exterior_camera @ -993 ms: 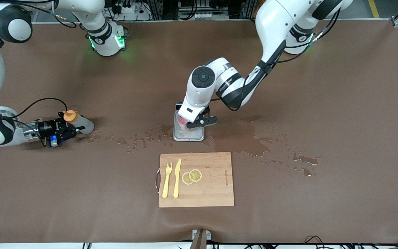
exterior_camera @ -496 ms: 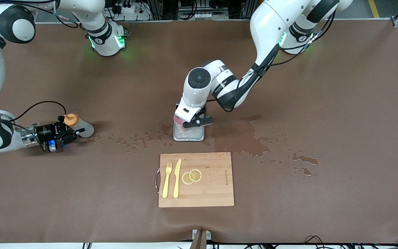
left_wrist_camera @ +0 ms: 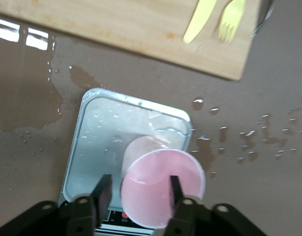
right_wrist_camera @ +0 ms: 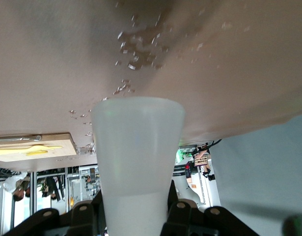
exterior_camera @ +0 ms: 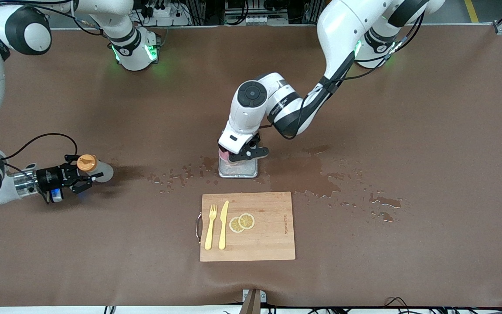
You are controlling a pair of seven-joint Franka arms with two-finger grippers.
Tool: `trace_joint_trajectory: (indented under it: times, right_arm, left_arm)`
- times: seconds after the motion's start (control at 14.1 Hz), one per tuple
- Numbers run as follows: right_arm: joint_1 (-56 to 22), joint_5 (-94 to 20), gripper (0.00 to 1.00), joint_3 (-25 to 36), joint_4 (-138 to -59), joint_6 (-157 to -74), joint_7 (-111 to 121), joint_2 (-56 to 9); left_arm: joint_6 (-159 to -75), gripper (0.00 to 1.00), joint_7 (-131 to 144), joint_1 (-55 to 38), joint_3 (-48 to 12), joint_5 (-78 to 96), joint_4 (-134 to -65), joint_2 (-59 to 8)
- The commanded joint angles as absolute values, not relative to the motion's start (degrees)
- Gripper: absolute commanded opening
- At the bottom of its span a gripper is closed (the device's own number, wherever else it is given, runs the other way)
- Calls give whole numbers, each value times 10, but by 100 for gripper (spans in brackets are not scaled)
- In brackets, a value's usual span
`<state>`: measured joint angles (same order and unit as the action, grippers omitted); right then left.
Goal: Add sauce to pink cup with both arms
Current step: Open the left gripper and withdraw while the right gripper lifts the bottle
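Observation:
The pink cup (exterior_camera: 224, 155) stands on the silver scale (exterior_camera: 238, 171) at the table's middle, mostly hidden under the left arm's wrist. In the left wrist view the pink cup (left_wrist_camera: 163, 184) opens upward. My left gripper (left_wrist_camera: 139, 189) is open over it, one finger (left_wrist_camera: 175, 189) inside the rim and the other outside, clear of the wall. The sauce (exterior_camera: 94, 168), a whitish bottle with an orange cap, hangs tilted in my right gripper (exterior_camera: 81, 175) near the right arm's end of the table. The right wrist view shows the sauce (right_wrist_camera: 136, 152) clamped between both fingers of the right gripper (right_wrist_camera: 136, 209).
A wooden cutting board (exterior_camera: 268, 235) lies nearer the camera than the scale, with a yellow fork (exterior_camera: 210, 226), a yellow knife (exterior_camera: 223, 224) and lemon slices (exterior_camera: 242, 222) on it. Spilled water (exterior_camera: 312, 174) spreads beside the scale toward the left arm's end, and droplets (exterior_camera: 172, 176) trail toward the sauce.
My left gripper's jaws have opened off the cup's wall. My right gripper has carried the sauce bottle a little toward the camera.

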<state>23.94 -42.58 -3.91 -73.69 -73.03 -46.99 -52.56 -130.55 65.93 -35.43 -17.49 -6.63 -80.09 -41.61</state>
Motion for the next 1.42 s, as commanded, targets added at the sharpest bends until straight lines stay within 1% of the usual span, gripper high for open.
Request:
trace_joint_trajectory:
  times: [0.0,0.14,0.21,0.35,0.5,0.64,0.85,1.21,1.35]
  right_arm:
    - [220,-421,46,-37,-709,-699,-542,-509]
    - [207,-420,46,-37,-695,-686,-590,-498]
    - [195,-419,48,-35,-688,-686,-615,-495]
    - [175,-411,49,-34,-659,-686,-661,-492]
    - [147,-374,49,-34,-623,-686,-708,-490]
    - [117,-336,49,-33,-601,-686,-757,-477]
    - [57,-258,49,-33,-594,-687,-829,-453]
    - [8,-232,48,-33,-594,-686,-920,-447]
    - [-10,-227,48,-32,-592,-693,-955,-439]
  left_arm:
    - [-1282,100,671,-351,-170,-83,-809,-372]
    - [-1267,100,669,-344,-170,-85,-810,-355]
    - [-1260,100,669,-342,-170,-84,-810,-347]
    - [-1242,100,669,-333,-170,-85,-810,-333]
    - [-1211,100,664,-326,-170,-84,-810,-313]
    - [-1173,100,644,-296,-173,-78,-812,-289]
    - [-1123,100,601,-247,-176,-70,-816,-257]
    - [-1072,100,512,-178,-177,-68,-824,-222]
    - [-1046,100,456,-151,-176,-49,-840,-200]
